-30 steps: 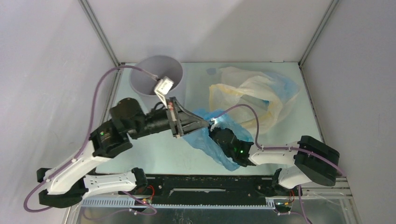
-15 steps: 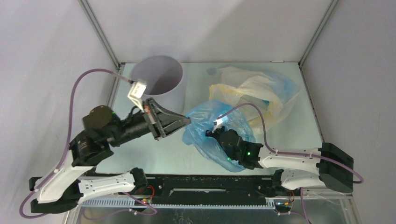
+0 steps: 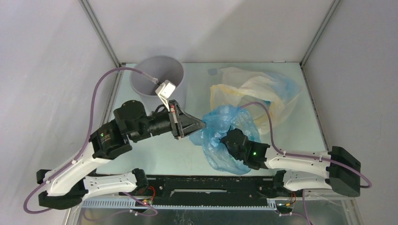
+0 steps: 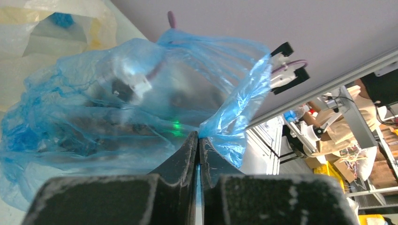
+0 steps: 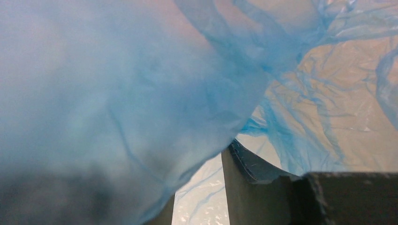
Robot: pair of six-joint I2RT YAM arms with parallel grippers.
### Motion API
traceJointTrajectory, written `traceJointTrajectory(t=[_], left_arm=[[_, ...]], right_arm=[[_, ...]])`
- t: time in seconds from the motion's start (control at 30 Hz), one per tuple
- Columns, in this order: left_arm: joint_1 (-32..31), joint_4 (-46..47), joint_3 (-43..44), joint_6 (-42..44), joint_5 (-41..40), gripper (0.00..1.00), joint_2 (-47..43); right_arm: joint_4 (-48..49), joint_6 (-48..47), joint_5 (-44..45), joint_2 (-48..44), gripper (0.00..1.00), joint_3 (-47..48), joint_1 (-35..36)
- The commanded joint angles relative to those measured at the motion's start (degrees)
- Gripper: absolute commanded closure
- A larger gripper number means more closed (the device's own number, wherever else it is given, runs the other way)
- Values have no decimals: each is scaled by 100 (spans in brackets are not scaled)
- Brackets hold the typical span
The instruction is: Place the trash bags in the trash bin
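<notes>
— One bright blue trash bag (image 3: 220, 129) is off the table (image 3: 155, 154), yes?
— Mostly. The left gripper (image 3: 202, 124) has its fingers (image 4: 187, 154) pressed together on a twisted corner of the film. The rest billows over the right arm's wrist.
— And the right gripper (image 5: 199, 171)?
— Buried under blue film. Its fingers (image 5: 244, 173) stand apart, clamping nothing that I can see.
— Where's the trash bin (image 3: 141, 86)?
— Upright at the far left corner, behind the left arm, apart from the blue bag.
— The other bags?
— Cream-yellow and pale blue bags (image 3: 256, 91) lie heaped at the far right, just behind the blue one.
— Any writing?
— A small sticker (image 3: 172, 108) on the left wrist, too small to read.
</notes>
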Motion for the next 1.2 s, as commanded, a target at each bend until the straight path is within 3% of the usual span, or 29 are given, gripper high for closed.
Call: traceJointTrajectory(t=[0.0,0.27,0.37,0.43,0.57,0.63,0.77,1.0,1.17], left_arm=[[-24,375,330,-61,334,92,-233],[-28,1673,-84,-774,1583,92,-329],[-25,1529,-64,-644,1673,77,-345],[-28,1014,23,-228,1325,52,-481],[-25,-402,388,618,-397,11,-853],[-21,-1103,646,866,-1259,2,-959],[-21,-2197,1046,1266,-2646,0,-1161],[-21,-2839,503,1297,-6343,4,-1728],[48,-3102,512,1161,-7343,6,-1627]], right_arm=[[-39,211,222,-97,60,226,-79],[437,232,125,243,61,585,-230],[595,201,143,333,66,700,-311],[679,122,142,281,66,710,-335],[746,82,-8,7,69,717,-478],[719,55,-92,-94,70,767,-568],[614,-107,-195,-188,70,940,-673],[296,-263,-445,-235,71,1290,-688],[114,-210,-619,-222,71,1366,-684]])
